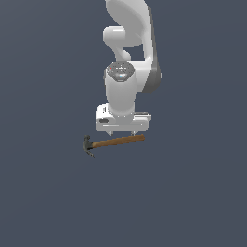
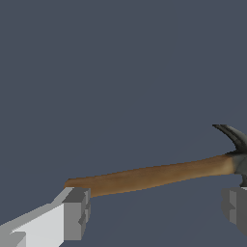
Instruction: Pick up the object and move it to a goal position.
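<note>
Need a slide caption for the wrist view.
Open jaws straddle the hammer lengthwise, one fingertip near the handle's end, none touching it.

Counter [image 1: 48, 202]: plain dark blue-grey surface filling the exterior view from 12 o'clock round to 12 o'clock
Counter texture: flat, uniform, unmarked
Wrist view background: same dark blue-grey surface [image 2: 120, 58]
Other loose items: none visible in either view

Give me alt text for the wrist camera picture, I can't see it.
A small hammer with a brown wooden handle and dark metal head lies on a plain blue-grey surface, between the two grey fingertips of the robot's open hand. The fingertips are not touching it.
</note>
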`<state>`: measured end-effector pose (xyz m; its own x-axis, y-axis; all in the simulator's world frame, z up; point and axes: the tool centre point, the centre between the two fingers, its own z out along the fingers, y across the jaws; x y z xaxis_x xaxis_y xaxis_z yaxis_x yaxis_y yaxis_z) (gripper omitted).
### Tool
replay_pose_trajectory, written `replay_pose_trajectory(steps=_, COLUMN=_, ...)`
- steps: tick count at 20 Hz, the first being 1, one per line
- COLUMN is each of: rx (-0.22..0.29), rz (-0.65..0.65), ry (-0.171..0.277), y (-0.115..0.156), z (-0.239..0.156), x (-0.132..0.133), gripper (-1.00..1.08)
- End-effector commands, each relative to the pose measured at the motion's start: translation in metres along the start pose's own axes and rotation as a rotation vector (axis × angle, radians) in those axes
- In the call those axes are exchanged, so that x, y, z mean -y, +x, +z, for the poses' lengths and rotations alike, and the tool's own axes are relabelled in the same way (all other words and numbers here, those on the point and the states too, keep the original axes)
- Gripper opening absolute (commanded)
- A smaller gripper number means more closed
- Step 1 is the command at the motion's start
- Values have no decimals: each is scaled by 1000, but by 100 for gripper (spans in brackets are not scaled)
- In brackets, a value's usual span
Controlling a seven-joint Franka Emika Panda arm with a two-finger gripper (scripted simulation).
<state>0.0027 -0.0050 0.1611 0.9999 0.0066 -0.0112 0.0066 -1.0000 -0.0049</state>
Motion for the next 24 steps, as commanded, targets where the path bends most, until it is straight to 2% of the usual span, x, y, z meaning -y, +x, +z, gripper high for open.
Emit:
replay_pose_trajectory(steps=1, rx=0, rz=0, ry=0, y=0, z=0, x=0, gripper=100)
replay_pose_trajectory(steps=15, rx=-16, rz=-37, ry=-1, y=6, z=-16, x=-4, gripper=100)
replay_pose_trajectory(steps=24, rx=-13, rz=56, ry=6, y=5, z=-8, x=-5, gripper=100)
